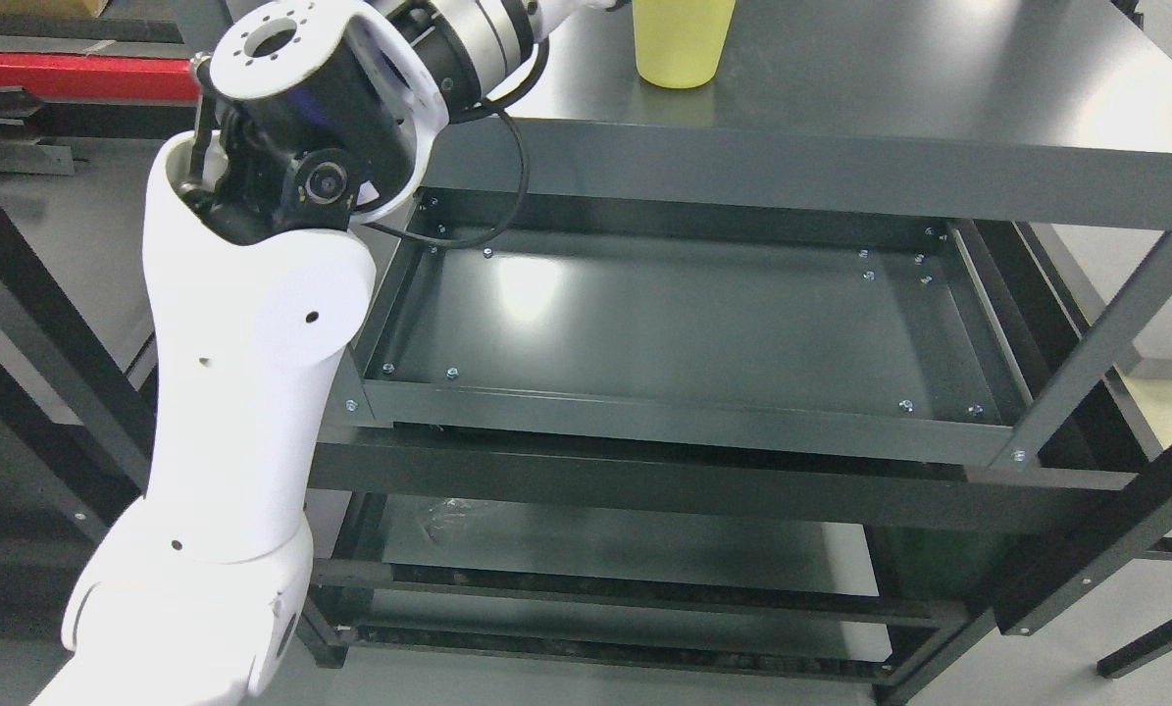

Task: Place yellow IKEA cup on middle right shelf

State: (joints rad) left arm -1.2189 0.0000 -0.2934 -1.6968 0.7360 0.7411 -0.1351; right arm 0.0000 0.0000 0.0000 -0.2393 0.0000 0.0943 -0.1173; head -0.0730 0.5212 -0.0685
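A yellow cup (682, 43) stands upright on the top shelf (890, 78) of a dark metal rack, its rim cut off by the picture's top edge. My left arm (252, 324) rises from the lower left, bends at the elbow and reaches toward the cup; its forearm leaves the frame at the top just left of the cup. The hand itself is out of view, so whether it touches the cup is hidden. The middle shelf (684, 324) lies below, a shallow dark tray. The right arm does not show.
The rack's front rail (703, 422) and its right upright post (1105, 333) frame the middle shelf. A lower shelf (625, 549) shows underneath. A red bar (76, 76) and dark table legs stand at the left.
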